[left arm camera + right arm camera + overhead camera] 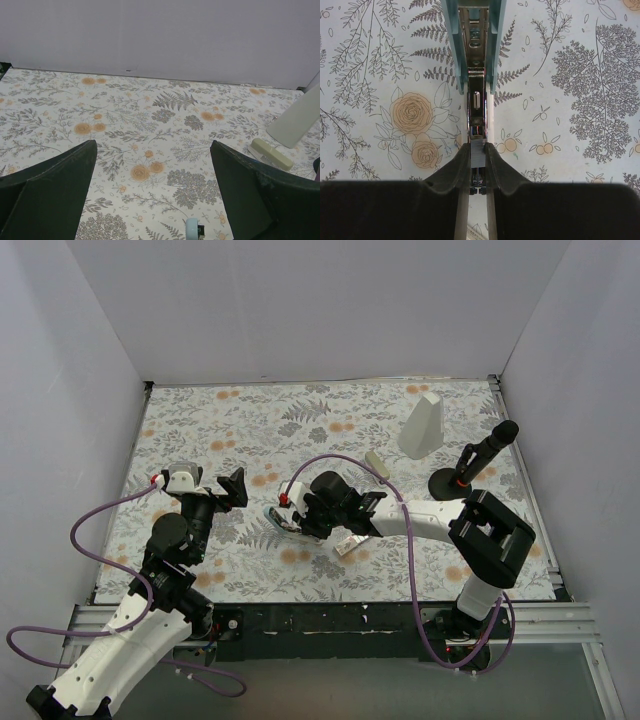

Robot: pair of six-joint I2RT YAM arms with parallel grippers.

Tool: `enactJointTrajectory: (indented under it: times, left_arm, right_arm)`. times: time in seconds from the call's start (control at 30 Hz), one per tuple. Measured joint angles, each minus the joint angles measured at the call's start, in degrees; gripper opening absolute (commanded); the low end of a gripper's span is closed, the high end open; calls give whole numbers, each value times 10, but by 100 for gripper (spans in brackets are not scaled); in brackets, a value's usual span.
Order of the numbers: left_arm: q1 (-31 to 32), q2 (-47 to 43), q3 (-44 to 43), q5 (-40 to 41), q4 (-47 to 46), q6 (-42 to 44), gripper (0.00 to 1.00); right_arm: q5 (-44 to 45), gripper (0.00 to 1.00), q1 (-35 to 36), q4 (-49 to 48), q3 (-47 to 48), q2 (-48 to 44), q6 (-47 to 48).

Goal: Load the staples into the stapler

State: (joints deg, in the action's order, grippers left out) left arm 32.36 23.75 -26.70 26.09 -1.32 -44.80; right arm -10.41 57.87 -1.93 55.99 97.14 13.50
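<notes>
R gripper (pixel 478 152) clamped on silver staple strip (pixel 478 160); small light-blue plastic stapler (pixel 473 50) lies open just ahead. Keep strip in line w/ its channel, lower flat. L gripper (pixel 152 150) apart, empty.

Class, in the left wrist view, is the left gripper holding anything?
No, the left gripper is wide open, with the floral table showing in its gap.

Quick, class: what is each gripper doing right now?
Left gripper: fingers open, empty.
Right gripper: fingers shut on the staples, over the stapler.
</notes>
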Motion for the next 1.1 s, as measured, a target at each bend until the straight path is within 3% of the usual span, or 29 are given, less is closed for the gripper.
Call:
enactJointTrajectory:
  times: [1.1]
  left_arm:
    - [-3, 1, 0, -2, 0, 0, 98]
  right_arm:
    - [19, 8, 0, 22, -2, -20, -15]
